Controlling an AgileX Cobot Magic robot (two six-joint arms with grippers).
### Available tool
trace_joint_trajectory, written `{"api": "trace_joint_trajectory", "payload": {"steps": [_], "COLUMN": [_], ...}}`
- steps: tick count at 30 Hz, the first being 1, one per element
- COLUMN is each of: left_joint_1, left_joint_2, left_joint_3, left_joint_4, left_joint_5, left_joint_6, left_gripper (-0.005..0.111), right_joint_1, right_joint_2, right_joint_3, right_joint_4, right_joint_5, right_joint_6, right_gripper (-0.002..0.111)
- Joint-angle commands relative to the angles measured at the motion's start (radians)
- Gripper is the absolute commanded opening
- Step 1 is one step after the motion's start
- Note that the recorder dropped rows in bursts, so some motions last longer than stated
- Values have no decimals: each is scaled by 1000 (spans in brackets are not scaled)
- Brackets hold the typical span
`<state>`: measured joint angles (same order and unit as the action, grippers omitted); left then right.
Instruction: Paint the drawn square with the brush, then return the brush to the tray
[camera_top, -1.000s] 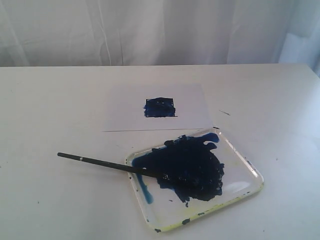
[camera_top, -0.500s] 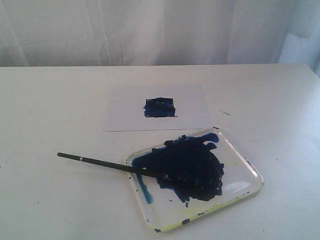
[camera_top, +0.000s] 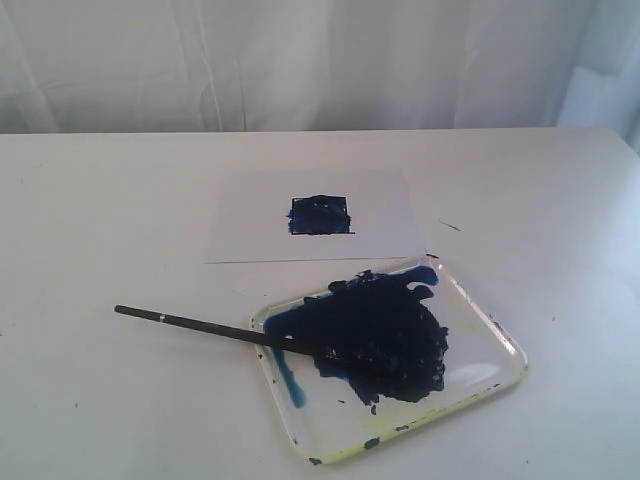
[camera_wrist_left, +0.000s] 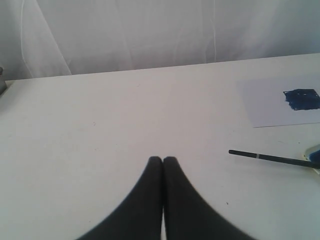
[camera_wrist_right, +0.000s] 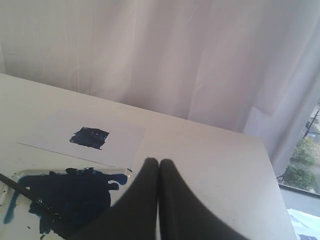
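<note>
A white curtain (camera_top: 300, 60) hangs behind a pale worktop (camera_top: 100, 200), where a white paper sheet (camera_top: 385, 205) carries the drawn square (camera_top: 320, 215), filled with dark blue. Just in front of the sheet sits the tray (camera_top: 505, 352), clear with a yellowish rim, most of its floor under a dark blue paint blob (camera_top: 385, 335). The brush (camera_top: 200, 325) lies across the tray's left rim, its long axis running left to right and slanting slightly toward the exterior camera: the handle end points left over the bare worktop, the tip points into the blob, where the bristles are lost against the dark paint. From the left wrist, the tray is cut off at the frame's edge; from the right wrist, only part of the brush shows. The left claw (camera_wrist_left: 162, 160) and the right claw (camera_wrist_right: 159, 162) are each clenched, fingers pressed together on nothing, well apart from the brush.
</note>
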<state>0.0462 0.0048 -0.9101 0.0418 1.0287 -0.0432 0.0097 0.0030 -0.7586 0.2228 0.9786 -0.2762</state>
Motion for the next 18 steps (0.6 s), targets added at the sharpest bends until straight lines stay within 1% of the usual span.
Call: {"api": "trace_joint_trajectory", "payload": {"steps": [1,4,7,11,18], "left_joint_1": [-1,-1,-1,-1,-1], "left_joint_2": [-5,-5,-5,-5,-5], "left_joint_3": [-5,20,87,232,498], "left_joint_4": [-1,-3,-8,-10,-12], "left_joint_5": [-18,-52,-135,-271,-502], "left_joint_6": [-6,-6,-12,-36,-36], "left_gripper": [0,0,0,0,0], "right_joint_1": [10,10,10,10,10], "right_joint_2": [-3,-3,-3,-3,-3], "right_joint_3": [27,83,165,282,461], "right_joint_4": [-16,-18,-19,-22,-20], "right_joint_5": [-42,-118,-236,-408,-596], "right_joint_6": [-3,11,43,102,102], "right_gripper": [0,0,0,0,0]}}
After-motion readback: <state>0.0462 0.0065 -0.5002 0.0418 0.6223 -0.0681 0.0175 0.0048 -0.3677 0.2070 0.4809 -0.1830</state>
